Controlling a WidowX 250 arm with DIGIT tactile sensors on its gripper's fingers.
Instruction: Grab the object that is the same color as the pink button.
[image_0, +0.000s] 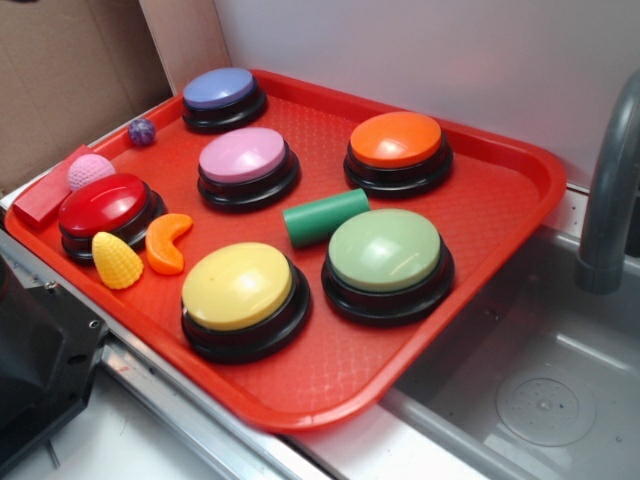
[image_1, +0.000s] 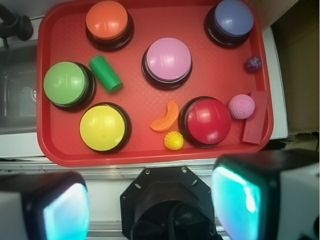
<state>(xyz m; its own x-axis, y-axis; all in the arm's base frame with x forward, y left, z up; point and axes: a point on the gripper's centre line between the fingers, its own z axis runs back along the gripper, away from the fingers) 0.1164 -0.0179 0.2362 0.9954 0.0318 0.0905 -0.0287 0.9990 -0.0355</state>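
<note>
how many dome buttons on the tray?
6, none seemingly hidden: blue-purple button, orange button, pink button, green button, red button, yellow button.

The red tray (image_0: 500, 215) looks like plastic, its floor stamped with a fine pebbled grid, its rim smooth. The pink button (image_0: 243, 155) has a smooth, softly glossy dome on a shiny black plastic base; the red button (image_0: 103, 204) shines more strongly. The small pink ball (image_0: 90, 170) is matt with a bumpy, knit-like surface. The yellow corn toy (image_0: 117, 260) is ridged with kernels, the green cylinder (image_0: 325, 216) smooth and matt. At right in the exterior view, the sink (image_0: 540, 400) is smooth grey plastic.
</note>
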